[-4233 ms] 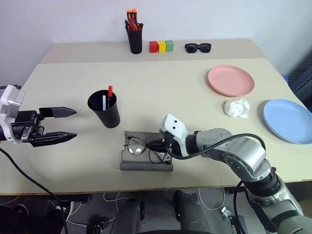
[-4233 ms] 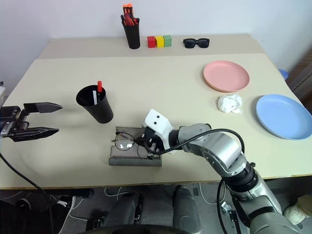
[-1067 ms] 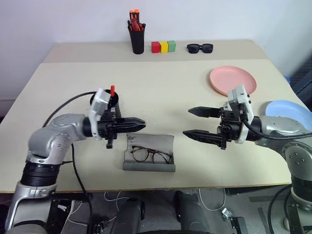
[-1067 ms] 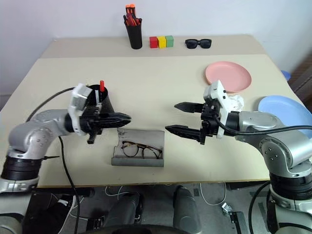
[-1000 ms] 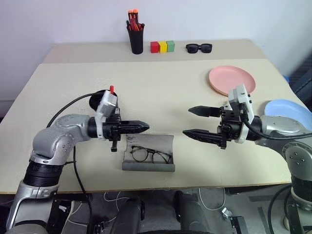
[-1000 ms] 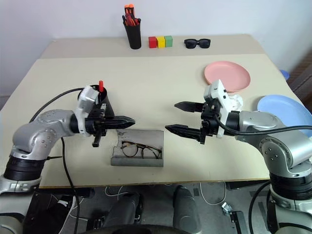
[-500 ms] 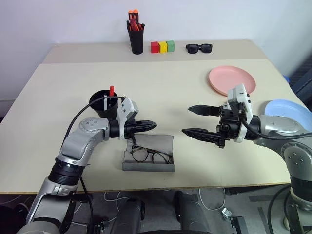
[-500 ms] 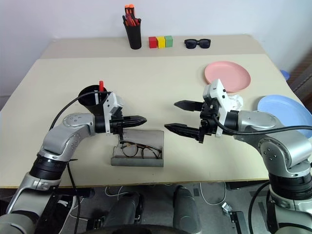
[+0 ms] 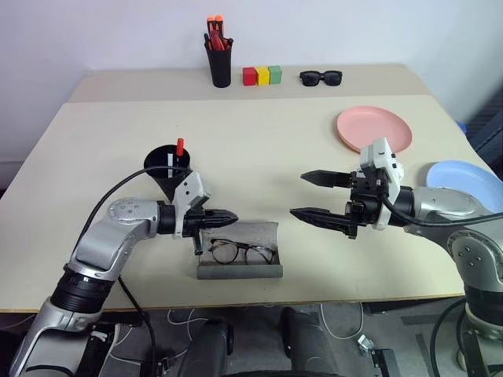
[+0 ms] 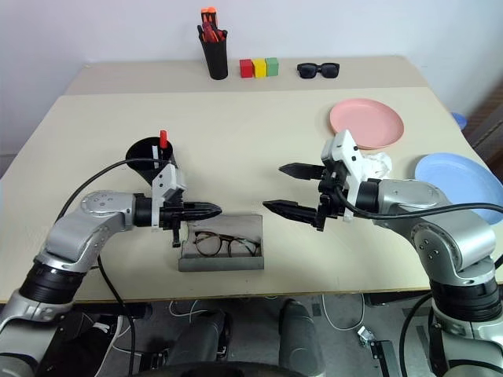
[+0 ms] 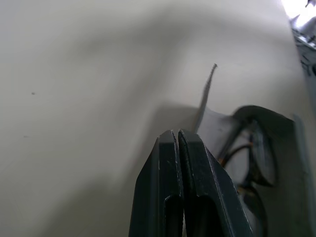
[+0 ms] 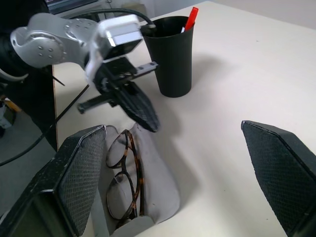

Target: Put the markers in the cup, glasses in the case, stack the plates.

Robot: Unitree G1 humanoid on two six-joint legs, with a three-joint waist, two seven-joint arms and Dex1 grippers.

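Note:
The grey case (image 9: pixel 240 269) lies open near the table's front edge, and the tortoiseshell-framed glasses (image 9: pixel 236 251) rest inside it. My left gripper (image 9: pixel 230 215) is shut and empty, its tip just over the left end of the case's raised back flap (image 11: pixel 205 98). Behind that arm stands the black cup (image 9: pixel 163 174), holding a red-capped marker (image 9: pixel 179 145) and a white marker (image 9: pixel 170 159). My right gripper (image 9: pixel 298 195) hovers open to the right of the case, its pads (image 12: pixel 81 177) wide apart. The pink plate (image 9: pixel 375 129) and blue plate (image 9: pixel 464 184) lie apart at the right.
A crumpled white paper (image 10: pixel 381 163) sits between the plates, behind my right hand. Along the back edge stand a pen holder with orange-tipped pens (image 9: pixel 219 63), three coloured blocks (image 9: pixel 262 75) and black sunglasses (image 9: pixel 320 77).
My left gripper has sunk, now shut, from level with the cup down to the case's back-left edge. The right arm has risen and moved right, jaws now open.

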